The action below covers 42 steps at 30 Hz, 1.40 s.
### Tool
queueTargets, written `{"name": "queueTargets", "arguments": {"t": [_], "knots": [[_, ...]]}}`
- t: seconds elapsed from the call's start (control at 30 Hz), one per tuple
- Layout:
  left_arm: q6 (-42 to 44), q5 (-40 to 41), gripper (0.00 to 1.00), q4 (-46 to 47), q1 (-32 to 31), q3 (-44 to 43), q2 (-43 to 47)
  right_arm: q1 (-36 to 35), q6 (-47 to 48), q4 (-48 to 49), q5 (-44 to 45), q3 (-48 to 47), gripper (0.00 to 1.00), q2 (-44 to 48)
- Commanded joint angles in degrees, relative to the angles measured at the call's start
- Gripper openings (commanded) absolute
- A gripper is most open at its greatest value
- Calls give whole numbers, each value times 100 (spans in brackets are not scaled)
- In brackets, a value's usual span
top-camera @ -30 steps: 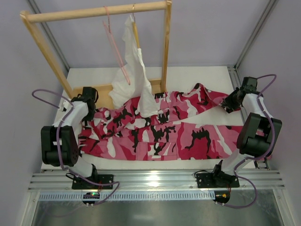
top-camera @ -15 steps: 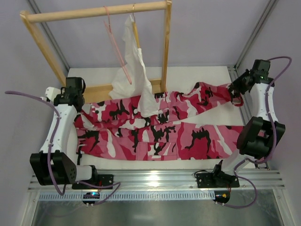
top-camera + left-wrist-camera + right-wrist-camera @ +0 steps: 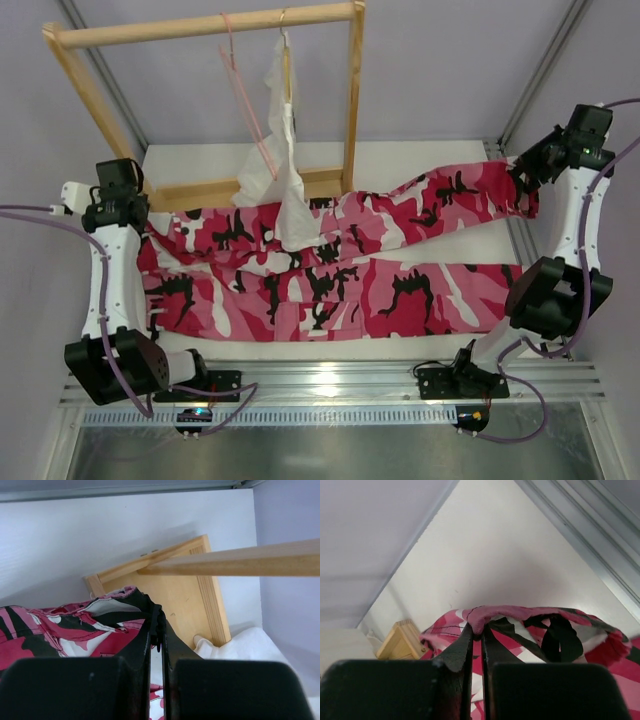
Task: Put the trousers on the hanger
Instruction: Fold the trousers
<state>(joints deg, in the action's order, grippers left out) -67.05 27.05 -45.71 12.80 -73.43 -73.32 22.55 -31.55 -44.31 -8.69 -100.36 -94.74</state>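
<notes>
The pink, white and black camouflage trousers are stretched wide across the table. My left gripper is shut on their left end, raised; its wrist view shows the cloth pinched at the fingertips. My right gripper is shut on the right end, raised at the far right; its wrist view shows a pink hem clamped between the jaws. The thin pink wire hanger hangs from the wooden rail, behind the trousers and apart from them.
A wooden rack stands at the back left, its base board on the table. A white garment on a tan hanger hangs from it and drapes onto the trousers. Metal frame posts flank the white table.
Both arms have swung outward and up, left to the left and right to the right, pulling the trousers taut and wider. The white garment's hem has shifted with the cloth.
</notes>
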Motion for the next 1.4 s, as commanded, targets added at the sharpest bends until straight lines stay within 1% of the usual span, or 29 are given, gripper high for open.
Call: {"name": "queueTargets", "arguments": {"t": [0.0,0.03,0.2,0.3,0.37,0.4,0.53,0.63,0.73,0.8,0.93,1.03,1.23,1.37], "knots": [[367,-32,1,502,319,-400,-24,390,79,-16,140,112,4,368],[463,-207,1,563,346,-400,-33,443,88,2,131,156,4,395],[833,-481,1,687,478,-418,-42,654,211,-42,166,104,4,482],[921,-674,0,704,583,-392,-7,716,246,36,200,288,4,605],[1026,-788,0,695,636,-313,54,742,272,186,227,683,4,798],[1053,-928,1,704,741,-278,81,786,281,343,227,954,4,869],[1097,-1412,0,818,1136,47,283,1031,220,696,52,1369,4,1054],[1010,-1789,1,976,1488,276,458,1155,62,880,-158,1318,4,923],[957,-2115,1,968,1778,355,494,1156,-18,977,-186,1264,4,738],[1018,-2142,0,880,1849,355,494,1164,-9,943,-37,1308,4,694],[1159,-2072,1,775,1954,505,634,1375,-44,1135,122,1886,4,877],[1176,-1923,0,757,1990,715,854,1638,-167,1285,192,2274,4,1097],[1141,-1985,0,784,2271,1225,1293,1893,-439,1373,499,2801,4,1466],[1167,-2054,0,661,2446,1594,1338,2034,-448,1478,421,3241,4,1660]]}}
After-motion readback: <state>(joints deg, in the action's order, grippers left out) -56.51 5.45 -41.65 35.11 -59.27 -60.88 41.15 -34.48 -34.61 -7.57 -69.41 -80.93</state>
